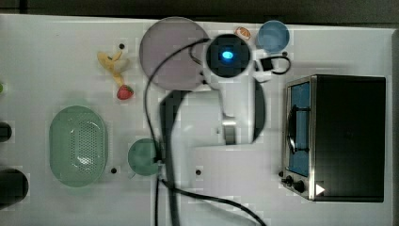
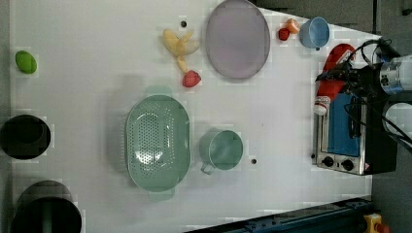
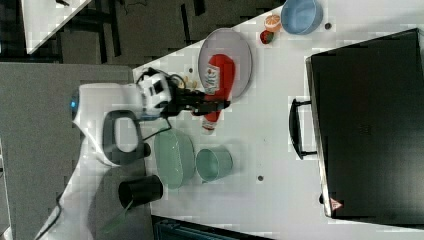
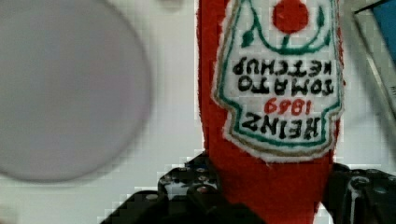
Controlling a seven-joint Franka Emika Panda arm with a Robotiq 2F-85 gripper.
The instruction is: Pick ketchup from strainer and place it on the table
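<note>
- The ketchup point(image 4: 275, 93) is seen closest in the wrist view, its label upside down, with the dark fingers point(image 4: 187, 191) of the claw point(image 4: 275, 196) pressed against both sides of its red body.
- The ketchup is held by the claw, clear of the strainer point(image 2: 158, 141) and lifted above the counter point(image 2: 97, 73).
- In the left view, from the left view's left: a green fruit point(image 2: 25, 62) is seen by the edge, with two black cups point(image 2: 24, 137) below it.
- The strainer lies next, empty, with a banana point(image 2: 179, 44) and a strawberry point(image 2: 191, 78) above it.
- A green cup point(image 2: 222, 149) is placed just beside the strainer, on the left view's right of it.
- A grey plate point(image 2: 237, 39) is set near the far edge, with a blue cup point(image 2: 315, 32) further right.
- At the left view's right, the ketchup point(image 2: 333, 73) is carried with its white cap down, over the counter beside the toaster oven point(image 2: 347, 136).
- In the right view, the ketchup point(image 3: 219, 80) is gripped near its neck by the claw point(image 3: 212, 106) and is seen in front of the plate point(image 3: 240, 50).
- In the top view, the bottle is hidden by the arm point(image 1: 228, 59), which sits between the plate and the oven.
</note>
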